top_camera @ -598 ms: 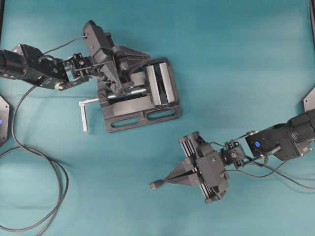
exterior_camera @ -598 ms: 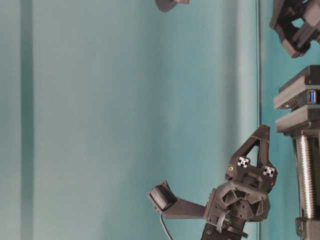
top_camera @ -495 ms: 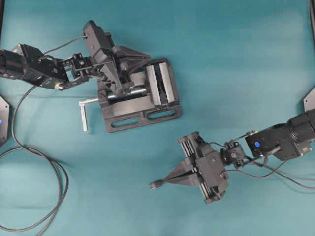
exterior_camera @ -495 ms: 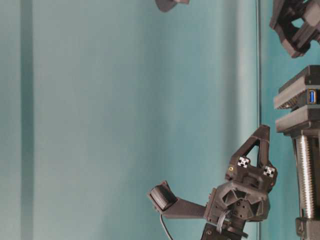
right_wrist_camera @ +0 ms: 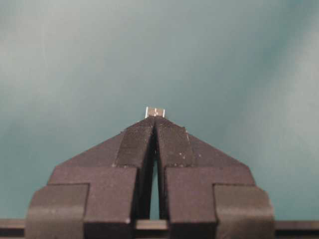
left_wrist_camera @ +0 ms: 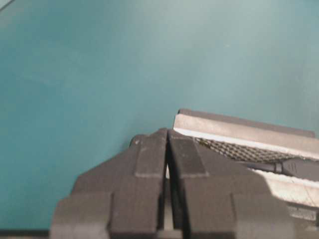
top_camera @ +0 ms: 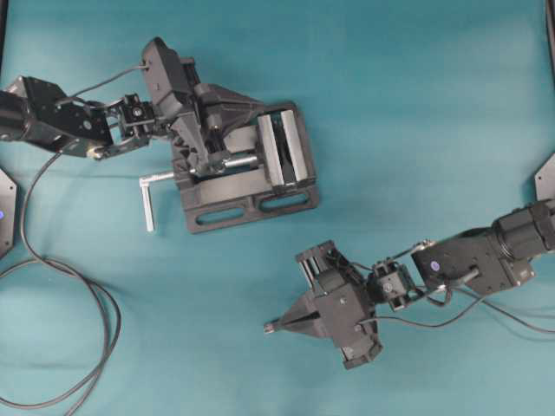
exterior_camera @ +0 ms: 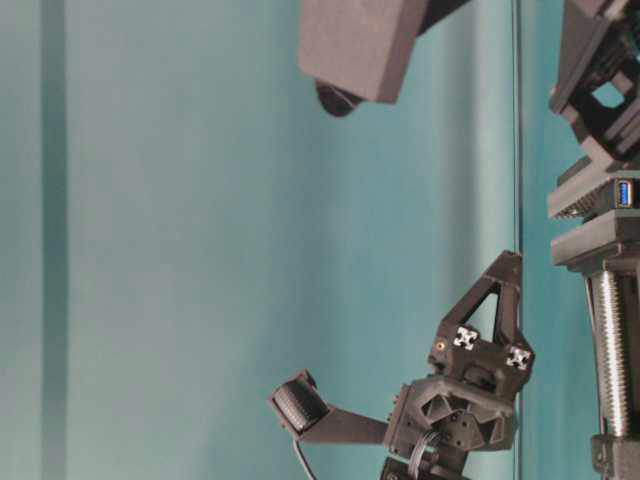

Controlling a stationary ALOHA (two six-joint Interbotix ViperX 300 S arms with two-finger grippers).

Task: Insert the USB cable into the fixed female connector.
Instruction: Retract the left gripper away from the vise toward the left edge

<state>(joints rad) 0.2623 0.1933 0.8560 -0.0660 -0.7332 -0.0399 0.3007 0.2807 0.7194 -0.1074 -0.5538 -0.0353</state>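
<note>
The job was still to be done: the plug lay on the table, not yet picked up, and it had not yet gone into the socket. The right pincer (top_camera: 290,323) was shut on nothing, just above the USB cable (top_camera: 273,327), whose small metal-tipped plug stuck out just past the closed fingertips; the right wrist view showed that silvery tip (right_wrist_camera: 155,112) peeping out from beneath the two pressed-together pads, above bare teal table (top_camera: 434,104). The cable's run behind the plug could not be made out. That plug sat low in the overhead view, well apart from the vise (top_camera: 251,169) in the upper left part of the table. The socket, the fixed female connector (exterior_camera: 624,193), sat gripped in the vise, its blue-lined mouth showing in the table-level view. The left pincer (top_camera: 232,159) was closed with nothing between its fingers, so far as could be seen, and hovered over the vise, near the thin dark lead (left_wrist_camera: 289,167) lying across the jaws. What remained, by my reckoning, was the main part: picking up the plug, carrying it across, lining its tip up with the socket mouth, and pushing it home.
</note>
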